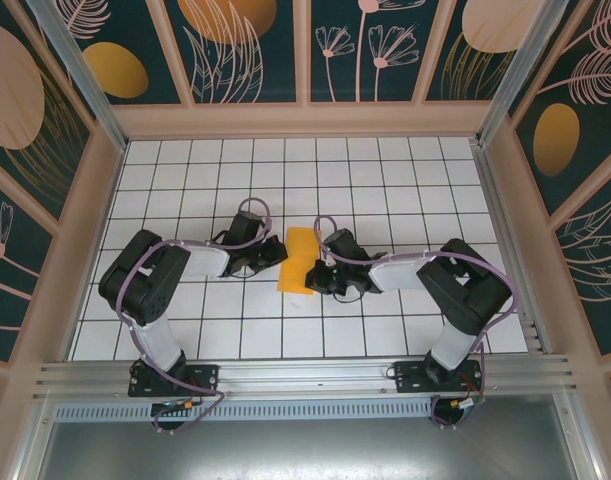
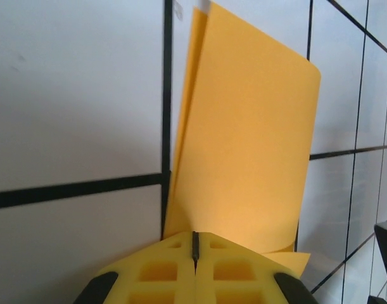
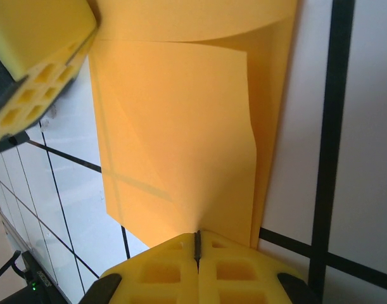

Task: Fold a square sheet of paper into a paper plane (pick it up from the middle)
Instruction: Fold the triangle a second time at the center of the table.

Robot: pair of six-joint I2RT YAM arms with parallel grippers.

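The square sheet of paper (image 1: 298, 256) is orange-yellow and folded over into a narrow doubled strip between the two arms at the middle of the tiled floor. My left gripper (image 1: 282, 250) meets its left edge and my right gripper (image 1: 312, 273) its lower right edge. In the left wrist view the yellow foam pads are pressed together at the left gripper (image 2: 195, 234), with the paper (image 2: 250, 139) rising from the seam in two curved layers. The right gripper (image 3: 197, 234) is likewise shut on the paper (image 3: 174, 126), which shows faint creases. The left gripper's pads (image 3: 28, 69) pinch the sheet's left edge.
The white tiled floor (image 1: 385, 180) with black grid lines spreads around the paper. Patterned walls (image 1: 245, 50) close in the back and both sides. An aluminium rail (image 1: 305, 375) carrying both arm bases runs along the near edge.
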